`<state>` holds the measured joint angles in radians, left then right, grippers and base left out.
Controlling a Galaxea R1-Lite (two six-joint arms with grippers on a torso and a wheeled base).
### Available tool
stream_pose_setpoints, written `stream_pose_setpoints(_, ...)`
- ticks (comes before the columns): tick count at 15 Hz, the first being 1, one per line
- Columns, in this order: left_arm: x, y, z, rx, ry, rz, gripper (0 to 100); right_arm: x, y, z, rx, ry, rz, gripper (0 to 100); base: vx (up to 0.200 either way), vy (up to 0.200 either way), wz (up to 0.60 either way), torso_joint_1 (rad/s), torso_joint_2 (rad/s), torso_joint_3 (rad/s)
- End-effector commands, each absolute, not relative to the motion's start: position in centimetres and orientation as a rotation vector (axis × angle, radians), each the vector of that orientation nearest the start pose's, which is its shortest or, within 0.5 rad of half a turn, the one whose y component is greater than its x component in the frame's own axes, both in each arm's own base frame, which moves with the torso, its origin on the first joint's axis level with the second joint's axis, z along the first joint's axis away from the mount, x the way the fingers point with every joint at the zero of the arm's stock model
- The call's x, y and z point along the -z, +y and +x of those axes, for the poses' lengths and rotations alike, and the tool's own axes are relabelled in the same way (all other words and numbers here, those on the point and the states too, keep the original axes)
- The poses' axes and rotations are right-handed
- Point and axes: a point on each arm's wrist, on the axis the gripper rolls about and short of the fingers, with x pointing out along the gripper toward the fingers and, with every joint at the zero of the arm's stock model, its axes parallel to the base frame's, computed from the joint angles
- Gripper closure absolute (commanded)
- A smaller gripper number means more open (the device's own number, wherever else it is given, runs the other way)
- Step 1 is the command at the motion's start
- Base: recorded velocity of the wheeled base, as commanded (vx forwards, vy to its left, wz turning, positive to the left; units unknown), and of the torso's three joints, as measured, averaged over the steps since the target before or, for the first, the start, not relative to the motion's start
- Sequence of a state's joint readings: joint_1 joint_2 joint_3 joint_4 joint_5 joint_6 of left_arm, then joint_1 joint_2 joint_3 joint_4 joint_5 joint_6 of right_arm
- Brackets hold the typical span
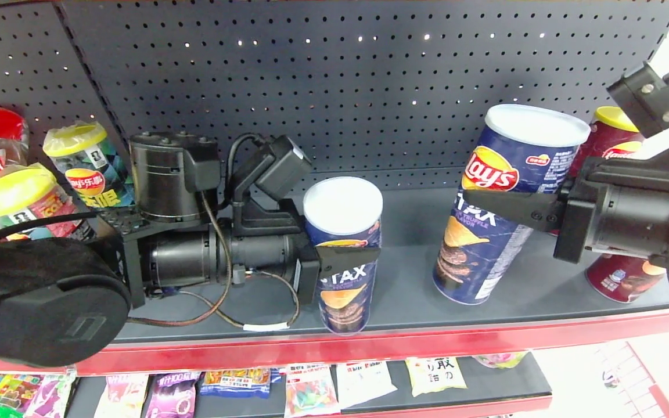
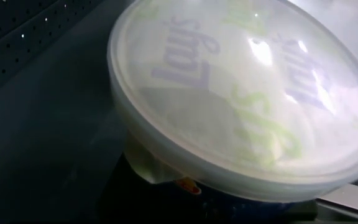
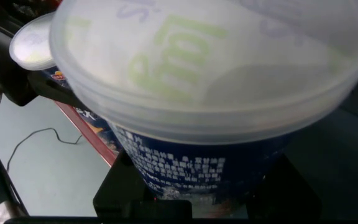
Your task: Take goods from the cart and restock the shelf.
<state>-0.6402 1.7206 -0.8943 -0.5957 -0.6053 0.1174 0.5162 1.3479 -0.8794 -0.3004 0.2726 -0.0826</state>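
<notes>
Two blue chip cans with white lids are over the grey shelf board [image 1: 404, 290]. My left gripper [image 1: 347, 255] is opening around the smaller-looking can [image 1: 343, 232], which stands about upright near the shelf's red front lip; its lid [image 2: 241, 93] shows close up in the left wrist view. Further right, my right gripper [image 1: 503, 208] is shut on the second blue can [image 1: 500, 191], which leans with its top to the right. I cannot tell whether its base touches the board. In the right wrist view this can [image 3: 185, 168] sits right under the camera, with the first can [image 3: 33, 46] beyond it.
A red chip can [image 1: 619, 276] stands behind my right arm at the shelf's right end. Yellow-lidded cups [image 1: 82, 162] and red packs fill the left end. A pegboard wall [image 1: 369, 69] backs the shelf. Snack bags [image 1: 311, 386] lie on the lower shelf.
</notes>
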Motion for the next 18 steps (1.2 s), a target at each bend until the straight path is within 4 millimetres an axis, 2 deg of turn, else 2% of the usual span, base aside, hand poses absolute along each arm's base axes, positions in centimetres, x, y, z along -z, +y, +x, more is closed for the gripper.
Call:
stream_pose_setpoints(1,-19.1,-19.7,24.4,1.252,0.200,0.107,100,-26.4,11.6,19.2,-0.795,0.139,-0.099,100,0.000,0.000,0.00,0.000,0.00,0.000)
stream_pose_setpoints(2,-19.1,-19.7,24.4,1.252,0.200,0.107,0,-26.4,11.6,19.2,-0.793,0.139,-0.099,100,0.000,0.000,0.00,0.000,0.00,0.000)
stream_pose_setpoints(12,-19.2,-19.7,24.3,1.253,0.198,0.105,0,-26.3,11.6,19.2,-0.793,0.141,-0.099,100,0.000,0.000,0.00,0.000,0.00,0.000)
stream_pose_setpoints(18,-18.7,-17.5,22.0,1.238,0.232,0.102,0,-26.5,11.9,19.6,-0.795,0.137,-0.101,100,0.000,0.000,0.00,0.000,0.00,0.000)
